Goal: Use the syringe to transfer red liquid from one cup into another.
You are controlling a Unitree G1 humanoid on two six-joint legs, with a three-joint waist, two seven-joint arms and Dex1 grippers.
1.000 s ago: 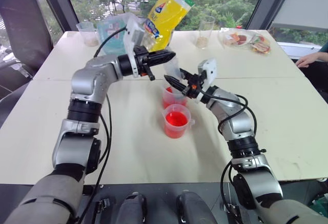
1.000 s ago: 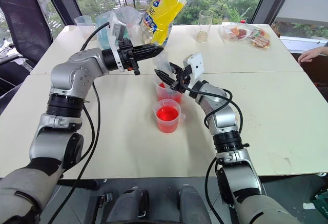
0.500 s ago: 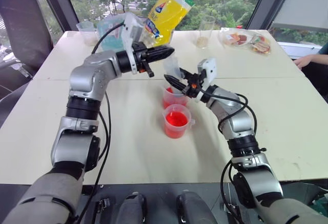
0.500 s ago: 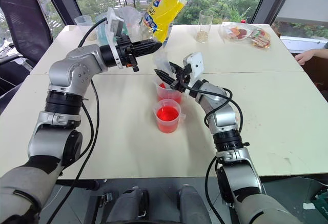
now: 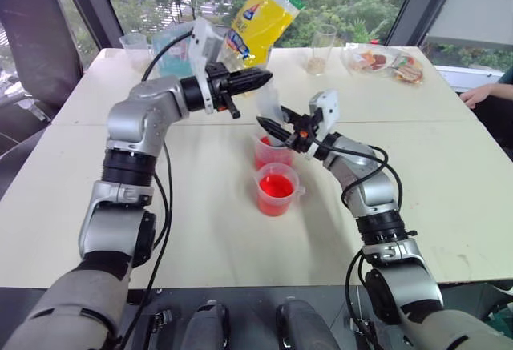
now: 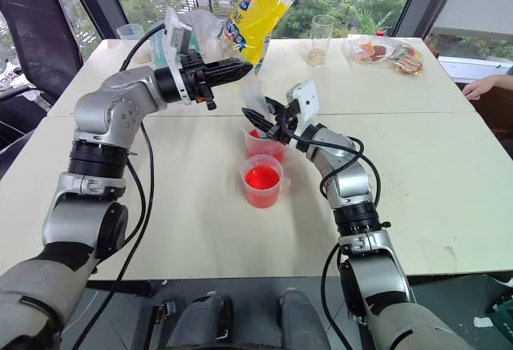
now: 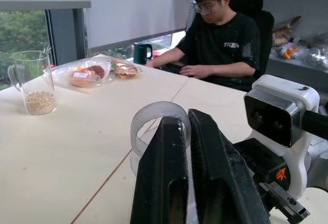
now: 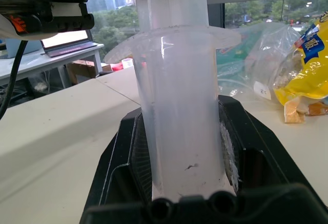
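Two clear cups stand mid-table: the far cup (image 5: 271, 153) and the near cup (image 5: 277, 191), which holds red liquid (image 5: 276, 186). The clear syringe (image 8: 179, 121) stands upright over the far cup, and my right gripper (image 5: 270, 126) is shut on its barrel. From the left, my left gripper (image 5: 264, 78) reaches level to the syringe's top. Its fingers (image 7: 166, 172) stand almost together on the plunger's clear ring (image 7: 154, 114). The syringe's tip is hidden behind the far cup's rim and my right gripper.
A yellow bag (image 5: 260, 18) and a clear plastic bag (image 5: 172, 46) lie at the back, flanked by glasses with beige contents (image 5: 321, 50) (image 5: 138, 52). Snack packets (image 5: 385, 62) sit back right. A person (image 7: 220, 39) sits beyond the table's right edge, one hand (image 5: 485, 92) on it.
My left forearm and gripper have edged slightly upward at the syringe's top. The right gripper, the barrel and both cups have kept still.
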